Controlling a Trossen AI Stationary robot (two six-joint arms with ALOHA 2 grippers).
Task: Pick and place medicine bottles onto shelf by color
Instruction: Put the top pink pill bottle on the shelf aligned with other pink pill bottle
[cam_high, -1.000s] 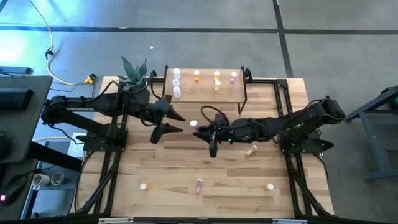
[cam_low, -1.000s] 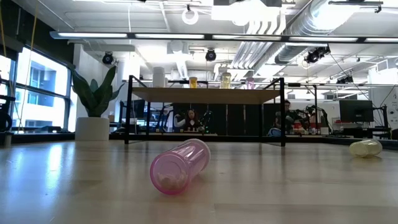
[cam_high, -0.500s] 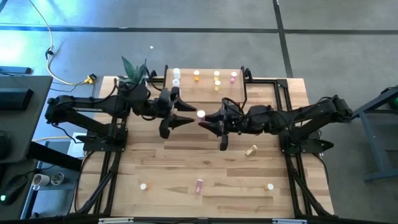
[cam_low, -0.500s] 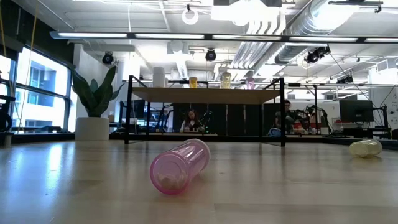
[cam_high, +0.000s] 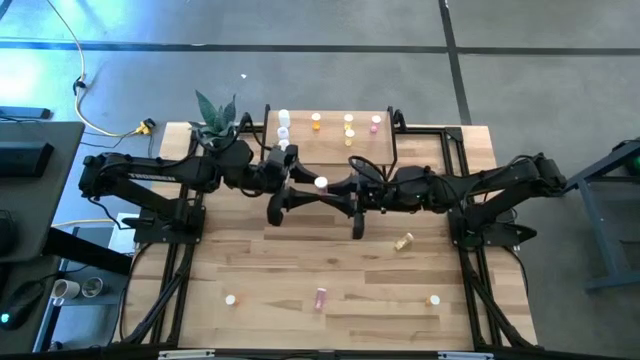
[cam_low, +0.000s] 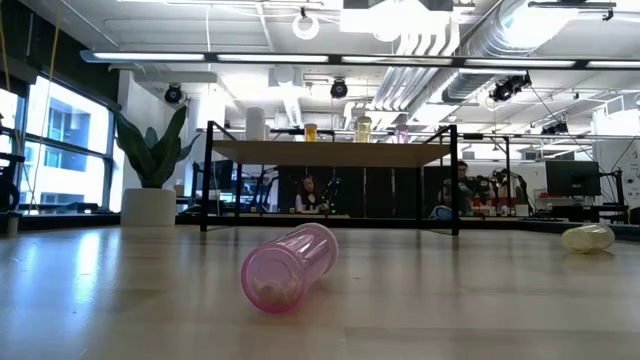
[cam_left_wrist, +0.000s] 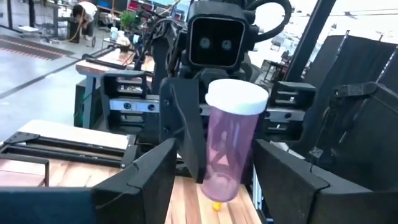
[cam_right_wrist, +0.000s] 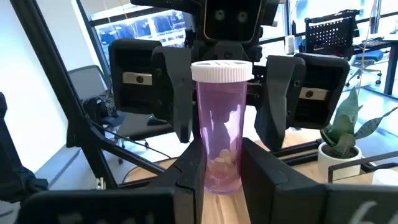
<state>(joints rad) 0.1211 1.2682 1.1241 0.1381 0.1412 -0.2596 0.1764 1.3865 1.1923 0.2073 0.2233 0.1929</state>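
Between the two hands, above mid-desk just in front of the shelf (cam_high: 330, 140), stands an upright pink bottle (cam_right_wrist: 221, 134): see-through purple-pink body, white ribbed cap, small pale pills at the bottom. Only the wrist views reveal that detail; from above it is merely a white dot (cam_high: 321, 183). Right hand (cam_right_wrist: 221, 177) is clamped on its lower body. Left hand (cam_left_wrist: 214, 180) faces it, fingers spread either side, not touching. Low view catches neither hand, showing a second pink bottle (cam_low: 290, 266) lying on the desk (cam_low: 480, 300).
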